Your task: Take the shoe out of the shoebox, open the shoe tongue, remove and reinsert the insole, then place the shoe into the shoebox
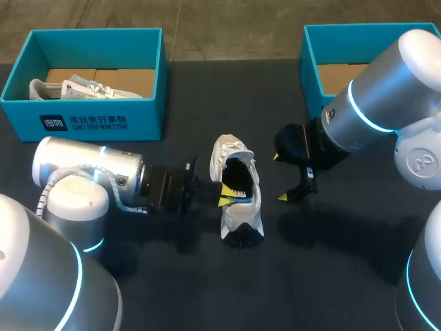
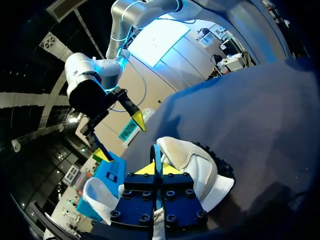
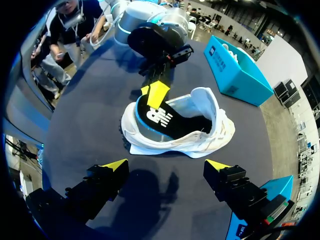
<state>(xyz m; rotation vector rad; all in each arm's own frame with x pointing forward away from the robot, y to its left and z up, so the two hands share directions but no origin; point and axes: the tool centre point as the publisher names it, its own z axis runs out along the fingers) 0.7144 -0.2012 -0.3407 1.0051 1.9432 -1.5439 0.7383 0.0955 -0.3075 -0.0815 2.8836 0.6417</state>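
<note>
Left fingers (image 2: pixel 145 169) are pinched shut on the insole (image 3: pixel 159 120) in the one shoe (image 1: pixel 249 207) on the table (image 1: pixel 207 289); right fingers (image 3: pixel 116 164) are spread wide, empty, beside it; two shoeboxes (image 1: pixel 96 121), one holding a second shoe (image 1: pixel 69 88).

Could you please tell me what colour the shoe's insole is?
The insole is black, blue-edged; right wrist view shows it best.

You are seeing a white shoe (image 1: pixel 238 207) resting on the counter (image 1: pixel 207 289), its black, blue-edged insole (image 3: pixel 160 117) sticking partway out; the teal shoebox (image 1: pixel 83 121) is sitting well apart.
</note>
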